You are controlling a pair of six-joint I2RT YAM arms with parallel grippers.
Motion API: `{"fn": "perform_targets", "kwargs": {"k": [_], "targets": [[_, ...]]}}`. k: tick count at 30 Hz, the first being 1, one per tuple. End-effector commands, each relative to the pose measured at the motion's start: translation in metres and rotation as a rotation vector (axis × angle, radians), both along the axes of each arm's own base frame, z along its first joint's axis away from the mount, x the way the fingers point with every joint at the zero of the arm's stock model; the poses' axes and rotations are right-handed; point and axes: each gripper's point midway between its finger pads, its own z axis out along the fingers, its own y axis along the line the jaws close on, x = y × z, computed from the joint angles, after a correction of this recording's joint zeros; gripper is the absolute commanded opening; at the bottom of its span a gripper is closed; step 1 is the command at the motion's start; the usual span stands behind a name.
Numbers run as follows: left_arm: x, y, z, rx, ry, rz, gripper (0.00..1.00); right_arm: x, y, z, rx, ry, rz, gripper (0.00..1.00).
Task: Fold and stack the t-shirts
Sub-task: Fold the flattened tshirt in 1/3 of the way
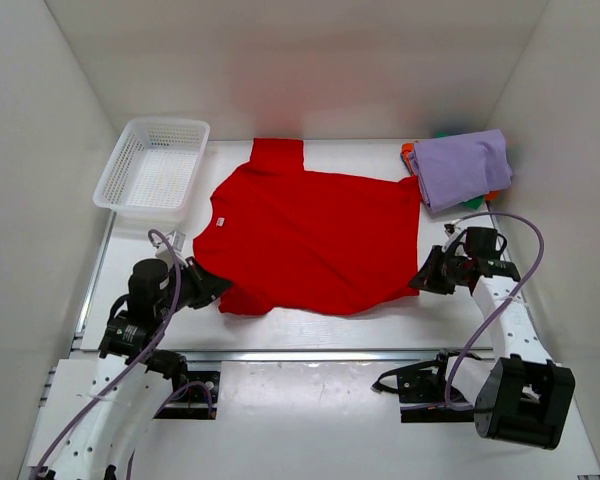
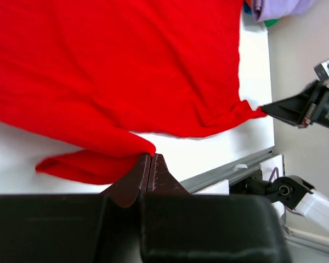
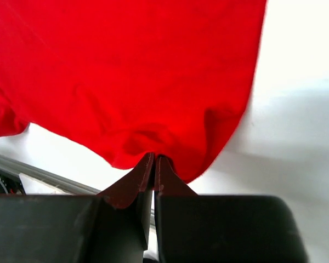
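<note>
Basket (image 1: 152, 165): far-left corner of your table (image 1: 400, 322).
Left gripper (image 2: 151, 159): you're clenched on the near-left sleeve.
Red t-shirt (image 1: 310, 235): spread flat, mid-table.
Right gripper (image 3: 154, 159): you're pinching its near-right corner.
Folded t-shirts (image 1: 460, 168): far-right corner, lavender on top.

White table (image 1: 380, 325) w/ a red t-shirt (image 1: 310, 235) spread out, basket (image 1: 140, 208) far left, folded shirts (image 1: 462, 167) far right.

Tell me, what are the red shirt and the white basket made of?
The red shirt looks like soft, matte cloth, maybe a cotton knit: it wrinkles and bunches into folds at its edges. The white basket looks like stiff, slightly shiny plastic: its walls are an even mesh of little holes and stand up straight.
</note>
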Motion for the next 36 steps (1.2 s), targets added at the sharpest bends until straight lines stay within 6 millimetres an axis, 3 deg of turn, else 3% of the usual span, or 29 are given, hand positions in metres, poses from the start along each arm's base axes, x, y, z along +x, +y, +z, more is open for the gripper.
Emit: {"fn": "perform_targets", "kwargs": {"k": [1,6,11,15,20,24,27,28,36], "targets": [[-0.004,0.01,0.022,0.008,-0.033,0.055,0.0,-0.015,-0.002,-0.002,-0.011,0.046,-0.025,0.0],[-0.017,0.019,0.028,0.017,-0.034,0.092,0.0,-0.033,0.007,-0.005,-0.034,0.101,0.003,0.0],[-0.031,0.021,0.025,0.005,-0.016,0.088,0.0,-0.044,0.004,0.007,-0.057,0.089,-0.049,0.0],[-0.043,0.026,0.032,0.003,-0.028,0.1,0.0,-0.065,0.001,0.003,-0.077,0.146,-0.073,0.0],[-0.035,0.029,0.04,0.022,-0.049,0.125,0.0,-0.081,0.007,-0.003,-0.079,0.179,-0.043,0.0],[-0.008,0.021,0.046,0.014,-0.086,0.12,0.0,-0.08,0.006,-0.011,-0.083,0.195,-0.047,0.0],[0.02,0.014,0.039,-0.004,-0.072,0.127,0.0,-0.069,-0.001,-0.011,-0.056,0.194,-0.069,0.0],[0.028,0.012,0.044,-0.01,-0.094,0.117,0.0,-0.065,-0.002,-0.01,-0.06,0.195,-0.074,0.0],[0.118,0.024,0.061,0.066,-0.129,0.131,0.0,-0.031,-0.012,-0.014,-0.077,0.241,-0.09,0.0]]}}
